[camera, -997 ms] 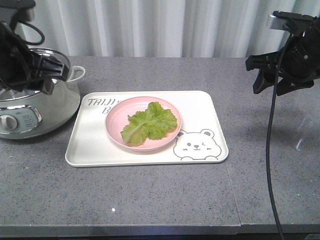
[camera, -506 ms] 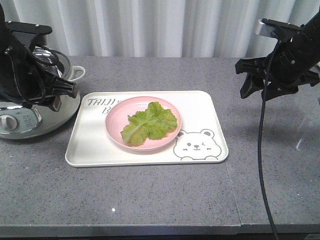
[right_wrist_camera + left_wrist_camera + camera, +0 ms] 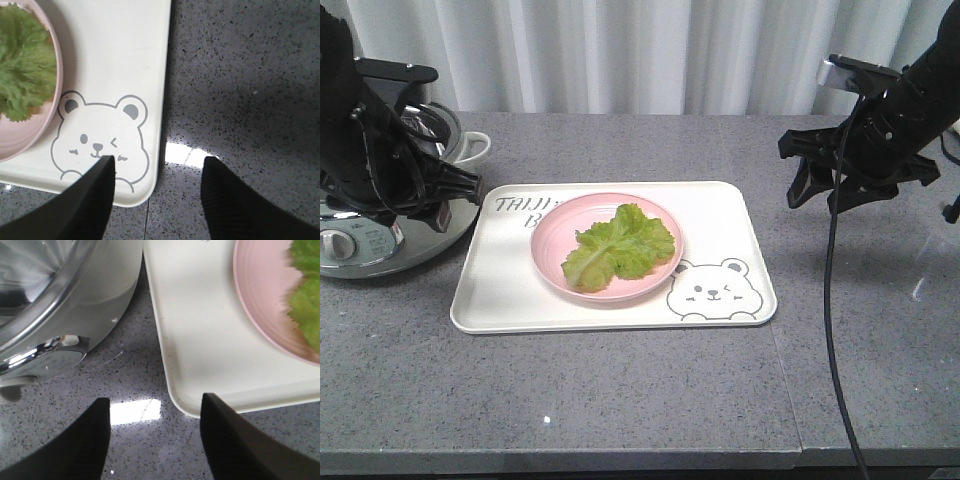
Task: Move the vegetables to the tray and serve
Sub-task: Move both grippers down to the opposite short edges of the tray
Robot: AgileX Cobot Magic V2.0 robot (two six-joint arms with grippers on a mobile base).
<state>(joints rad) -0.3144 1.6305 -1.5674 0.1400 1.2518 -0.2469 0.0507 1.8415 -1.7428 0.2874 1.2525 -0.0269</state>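
The vegetables (image 3: 620, 245), a bunch of crinkly green lettuce, lie on a round pink plate (image 3: 552, 262) in the middle of the cream tray (image 3: 500, 290), which has a bear face (image 3: 718, 290) printed on it. My left gripper (image 3: 445, 195) hangs open just off the tray's left edge; in the left wrist view the left gripper (image 3: 154, 399) straddles the tray's rim (image 3: 172, 390) with nothing held. My right gripper (image 3: 815, 195) hovers open off the tray's right side. In the right wrist view the right gripper (image 3: 160, 160) spans the tray's right edge (image 3: 161, 100).
A white electric pot (image 3: 380, 225) with a glass lid stands at the left, close beside the tray and my left arm. A black cable (image 3: 832, 330) hangs from the right arm to the counter's front. A seam (image 3: 785, 380) runs through the grey counter.
Both arms have come down toward the tray: the left gripper moved lower, the right gripper moved left and lower. The tray, plate and lettuce have not moved.
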